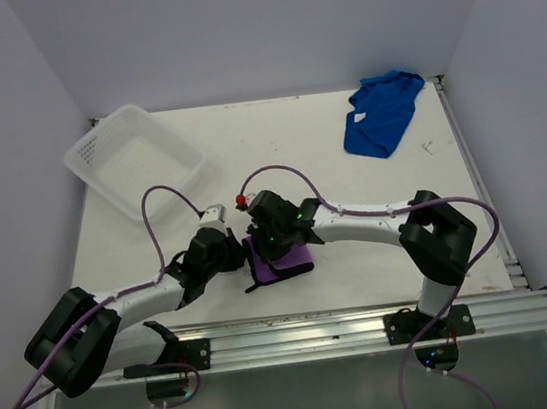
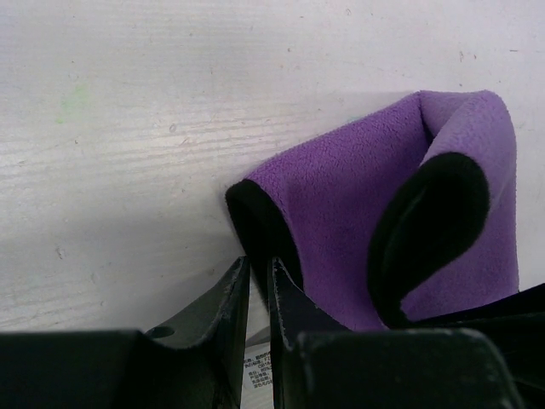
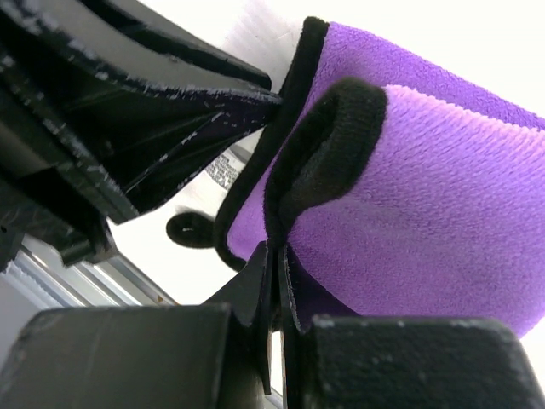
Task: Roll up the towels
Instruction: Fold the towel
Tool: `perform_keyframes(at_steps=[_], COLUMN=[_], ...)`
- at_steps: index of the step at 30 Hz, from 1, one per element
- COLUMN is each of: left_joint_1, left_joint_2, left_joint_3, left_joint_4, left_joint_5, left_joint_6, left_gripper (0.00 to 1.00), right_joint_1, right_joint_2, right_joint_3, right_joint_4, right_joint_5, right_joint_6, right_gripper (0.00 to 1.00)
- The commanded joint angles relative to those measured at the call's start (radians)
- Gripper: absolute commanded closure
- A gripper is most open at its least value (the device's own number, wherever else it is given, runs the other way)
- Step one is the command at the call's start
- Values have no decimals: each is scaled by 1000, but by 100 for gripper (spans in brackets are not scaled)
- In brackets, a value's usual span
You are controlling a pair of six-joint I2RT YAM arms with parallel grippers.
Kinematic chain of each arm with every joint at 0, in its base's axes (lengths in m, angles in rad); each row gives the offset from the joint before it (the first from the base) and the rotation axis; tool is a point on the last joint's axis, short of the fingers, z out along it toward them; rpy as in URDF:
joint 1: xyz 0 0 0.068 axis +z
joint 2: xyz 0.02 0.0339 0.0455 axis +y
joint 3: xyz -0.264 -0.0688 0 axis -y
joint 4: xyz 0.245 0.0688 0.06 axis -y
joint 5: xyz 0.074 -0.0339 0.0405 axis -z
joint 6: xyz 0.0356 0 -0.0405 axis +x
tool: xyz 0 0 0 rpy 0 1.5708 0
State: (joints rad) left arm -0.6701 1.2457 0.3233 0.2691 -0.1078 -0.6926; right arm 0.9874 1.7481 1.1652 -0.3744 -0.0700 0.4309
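Front centre, left hand, right hand pinching purple towel

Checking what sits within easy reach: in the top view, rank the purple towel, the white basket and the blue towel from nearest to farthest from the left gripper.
1. The purple towel, right at the left gripper, near centre.
2. The white basket, far left.
3. The blue towel, far right corner.
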Motion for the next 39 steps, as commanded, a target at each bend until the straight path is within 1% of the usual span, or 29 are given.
perform_keyframes(at_steps=[1,16,22,27,33,37,39], left_joint_1=[-5,-5,-5,-3,-5,-5,-5], left_joint_2=[-23,-38,-42,-48,-49,-61,-68], left_joint_3=[-9,-23,-26,-30,-30,-27,-27], left_joint_4=[45,39,38,38,32,19,15], left_joint_5=[-6,-10,-12,-13,-15,-18,-20], left_joint_6=[4,8,11,11,15,16,18], left_gripper=[82,82,82,82,82,82,82], right_joint_1=[3,14,19,20,20,19,17], right_joint_2=[25,90,105,106,88,62,39], right_joint_3=[45,74,83,82,85,94,94], right_joint_4=[40,57,55,58,60,51,48], right_joint_5=[1,-24,-25,-31,-37,-39,-40], right_joint_6=[29,54,60,69,71,74,75], right_gripper=[100,99,91,79,72,65,64])
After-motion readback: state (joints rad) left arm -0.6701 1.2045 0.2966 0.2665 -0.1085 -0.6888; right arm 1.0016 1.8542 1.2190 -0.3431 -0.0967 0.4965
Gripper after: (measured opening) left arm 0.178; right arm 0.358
